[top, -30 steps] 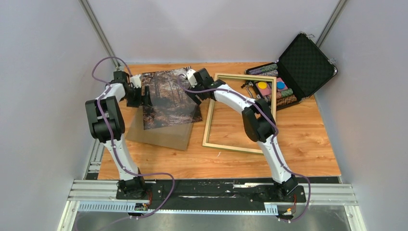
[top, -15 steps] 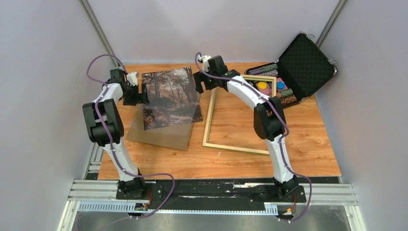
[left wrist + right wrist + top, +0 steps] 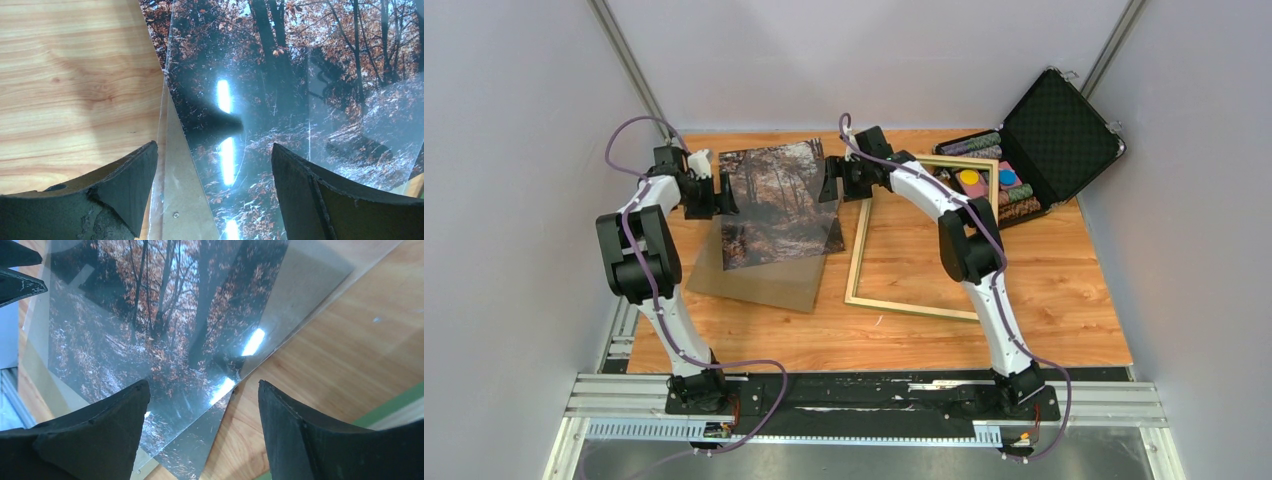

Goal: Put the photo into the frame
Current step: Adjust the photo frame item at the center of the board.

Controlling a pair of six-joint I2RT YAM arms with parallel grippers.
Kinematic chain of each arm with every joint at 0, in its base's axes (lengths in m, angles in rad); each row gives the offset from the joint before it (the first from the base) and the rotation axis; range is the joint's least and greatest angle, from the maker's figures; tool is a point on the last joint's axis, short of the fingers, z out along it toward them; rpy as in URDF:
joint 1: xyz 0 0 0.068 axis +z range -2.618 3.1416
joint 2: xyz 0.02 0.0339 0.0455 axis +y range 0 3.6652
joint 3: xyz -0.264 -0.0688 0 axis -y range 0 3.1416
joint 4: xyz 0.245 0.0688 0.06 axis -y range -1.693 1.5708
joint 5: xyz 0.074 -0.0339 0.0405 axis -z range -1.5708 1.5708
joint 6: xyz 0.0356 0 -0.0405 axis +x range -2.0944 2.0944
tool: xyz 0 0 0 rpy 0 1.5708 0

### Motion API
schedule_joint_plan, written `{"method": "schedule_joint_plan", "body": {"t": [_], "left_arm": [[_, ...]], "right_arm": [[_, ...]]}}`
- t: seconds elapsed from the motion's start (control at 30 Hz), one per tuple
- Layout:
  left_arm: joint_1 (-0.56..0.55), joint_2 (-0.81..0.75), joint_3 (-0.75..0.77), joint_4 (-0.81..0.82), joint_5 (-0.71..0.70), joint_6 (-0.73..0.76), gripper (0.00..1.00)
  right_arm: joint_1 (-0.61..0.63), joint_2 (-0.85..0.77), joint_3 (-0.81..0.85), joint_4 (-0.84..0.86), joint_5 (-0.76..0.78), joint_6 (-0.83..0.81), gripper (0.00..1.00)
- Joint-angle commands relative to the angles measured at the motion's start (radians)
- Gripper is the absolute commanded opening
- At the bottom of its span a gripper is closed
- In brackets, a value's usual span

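Photo lay flat and askew, partly over the brown backing board. It sat left of the frame, not inside it. Left gripper was at the photo's left edge and right gripper at its right edge. Both sets of jaws stood wide, nothing between them. Print looked thin, light and glossy; likely floppy, slippery, easily creased. Best pinched at opposite edges and lifted evenly.

frame — far rail partly behind right arm | photo — cut off by wrist views' edges
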Motion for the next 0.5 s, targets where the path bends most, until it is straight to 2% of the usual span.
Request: {"method": "schedule_joint_plan", "body": {"t": [0.0, 0.47], "left_arm": [[0.009, -0.052, -0.016, 0.034, 0.048, -0.005, 0.9], [0.008, 0.001, 0.061, 0.042, 0.027, 0.039, 0.92]], "right_arm": [[-0.005, 0.016, 0.021, 0.011, -0.08, 0.1, 0.77], [-0.003, 0.045, -0.005, 0.013, -0.108, 0.126, 0.75]]}}
